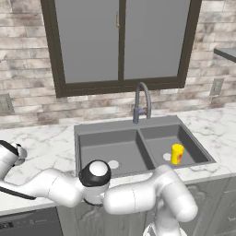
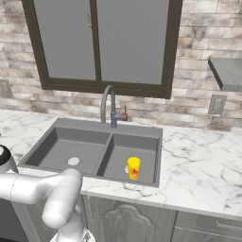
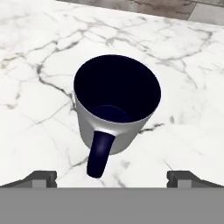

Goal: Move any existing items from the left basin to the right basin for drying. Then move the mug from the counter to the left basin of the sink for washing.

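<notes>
The light-grey mug (image 3: 117,103) with a dark inside stands upright on the white marble counter (image 3: 188,65), its dark loop handle (image 3: 99,153) pointing toward the hand. My gripper (image 3: 113,179) hovers just above and short of it, open, fingertips (image 3: 41,178) spread wider than the mug and holding nothing. The yellow cup (image 1: 177,153) with a red-orange mark stands upright in the right basin (image 1: 161,140) of the sink, also the yellow cup (image 2: 133,168). The left basin (image 1: 108,154) holds nothing but its pale drain. My arm (image 1: 55,186) reaches far left over the counter.
A curved steel faucet (image 1: 142,99) rises behind the sink's divider. A dark-framed window and a brick wall back the counter. Wall outlets (image 1: 215,86) sit on the brick, and a grey shelf (image 2: 229,71) juts out at the right. Open marble lies right of the sink (image 2: 203,160).
</notes>
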